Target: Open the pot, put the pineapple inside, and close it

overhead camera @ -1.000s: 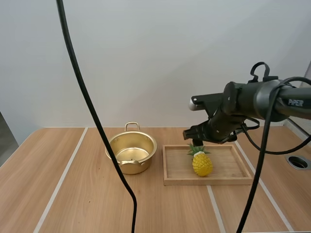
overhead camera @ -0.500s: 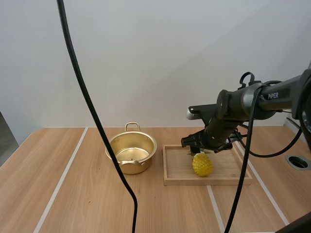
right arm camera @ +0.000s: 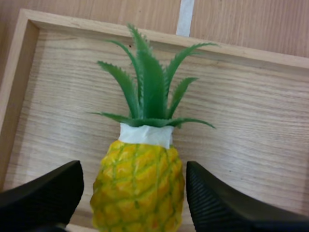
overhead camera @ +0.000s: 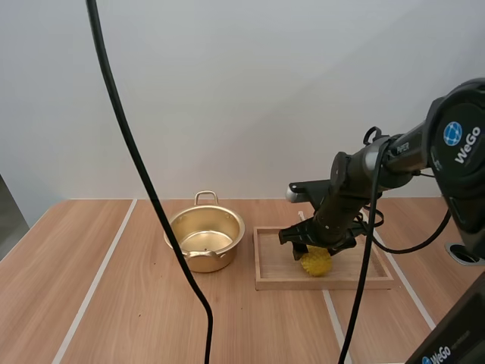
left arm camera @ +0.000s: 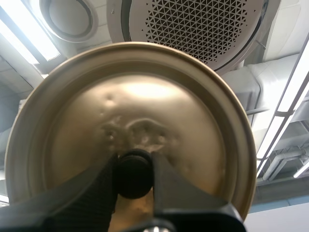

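Right arm: reaches in from the right of the table [overhead camera: 98, 303], elbow raised, forearm angled down and left, wrist bent over the wooden tray [overhead camera: 371, 278]. Right gripper [overhead camera: 314, 248] sits low over the middle of the tray, directly on top of the pineapple [overhead camera: 316, 262].

Right claw: wide open. In the right wrist view the two black fingers [right arm camera: 46, 193] stand apart with the fruit's body between them. One finger leaves a thin gap to the skin. The other is just at the skin, and contact cannot be confirmed. No squeeze is evident, so nothing is gripped.

Pineapple: in the tray, about midway along its length. Yellow body with orange-green diamond patterning, a white collar at the neck, and a fan of green serrated leaves pointing toward the far rim of the tray. From the high view the crown is hidden behind the gripper and only the yellow body shows.

Left claw: left gripper [left arm camera: 134, 166] is closed on the black knob [left arm camera: 133, 175] of the lid [left arm camera: 145, 106], fingertips pinching it from both sides. The lid is brass-coloured, round, with small dents near the centre.

Pot [overhead camera: 204, 240]: gold, uncovered, on the table left of the tray, just beside it but not touching. One loop handle on the far side, one on the near.
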Robot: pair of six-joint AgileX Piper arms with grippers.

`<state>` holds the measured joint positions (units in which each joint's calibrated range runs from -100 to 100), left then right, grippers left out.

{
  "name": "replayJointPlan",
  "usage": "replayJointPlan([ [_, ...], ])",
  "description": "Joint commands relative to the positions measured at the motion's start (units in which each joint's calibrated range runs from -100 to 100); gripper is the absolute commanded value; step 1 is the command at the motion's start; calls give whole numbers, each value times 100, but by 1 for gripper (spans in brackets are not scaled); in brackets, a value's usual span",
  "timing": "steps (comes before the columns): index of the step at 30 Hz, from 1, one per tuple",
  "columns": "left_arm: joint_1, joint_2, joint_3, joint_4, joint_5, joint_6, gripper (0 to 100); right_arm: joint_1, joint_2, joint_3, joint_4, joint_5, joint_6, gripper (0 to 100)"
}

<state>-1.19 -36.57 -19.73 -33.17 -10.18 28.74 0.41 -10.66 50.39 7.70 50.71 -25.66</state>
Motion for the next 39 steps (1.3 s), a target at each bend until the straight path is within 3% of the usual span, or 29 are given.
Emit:
replayJointPlan([
  [1, 7, -58, -128, 6, -135, -29, 0, -25, 33, -58, 2, -61, -187, 100],
  [6, 7, -58, -248, 6, -135, -29, 0, -25, 90, -58, 12, -61, -523, 97],
  [7, 7, -58, -264, 6, -135, -29, 0, -25, 90, -58, 12, -61, -542, 80],
  [10, 7, -58, -297, 6, -135, -29, 0, -25, 90, -58, 12, 38, -448, 0],
  [23, 7, -121, -295, 6, -135, -29, 0, -25, -314, -468, 32, -52, -417, 0],
  [30, 7, -150, -295, 6, -135, -29, 0, -25, -1561, -1624, 519, -493, -417, 0],
  [39, 7, -190, -295, 246, -135, -29, 0, -25, -3214, -3024, 521, -1871, -332, 0],
])
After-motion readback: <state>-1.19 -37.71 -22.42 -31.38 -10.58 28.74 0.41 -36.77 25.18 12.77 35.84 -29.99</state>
